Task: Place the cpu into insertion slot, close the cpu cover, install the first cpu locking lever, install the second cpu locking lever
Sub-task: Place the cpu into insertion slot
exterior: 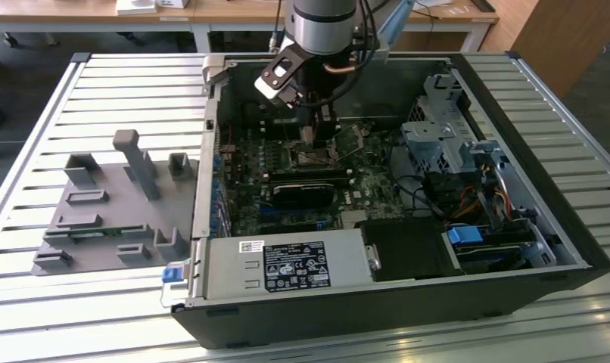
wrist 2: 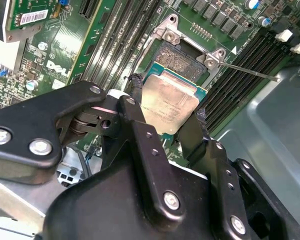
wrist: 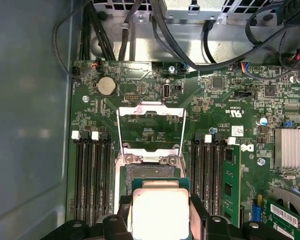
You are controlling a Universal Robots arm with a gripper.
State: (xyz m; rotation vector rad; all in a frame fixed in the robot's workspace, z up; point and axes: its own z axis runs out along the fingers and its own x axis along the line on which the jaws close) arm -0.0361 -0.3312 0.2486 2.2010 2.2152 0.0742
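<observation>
My gripper (wrist 2: 167, 102) is shut on the cpu (wrist 2: 171, 95), a small square chip with a silvery top, one black finger on each side edge. In both wrist views the chip hangs just above the open insertion slot (wrist 2: 182, 59), partly over it and slightly tilted. The first wrist view shows the cpu (wrist: 159, 212) between the fingers of my gripper (wrist: 159, 206), with the slot (wrist: 157, 174) beyond it. The cpu cover (wrist: 151, 106), a thin metal frame, is swung open past the slot. A thin locking lever (wrist 2: 250, 71) sticks out sideways. In the exterior view my gripper (exterior: 315, 140) reaches into the computer case.
The open computer case (exterior: 547, 227) lies on a slatted table. Memory slots (wrist: 90, 175) flank the socket on both sides. A long black card (exterior: 303, 193), a power supply (exterior: 284, 266) and cables (exterior: 437, 200) lie nearby. A grey fixture (exterior: 113, 204) stands at the exterior view's left.
</observation>
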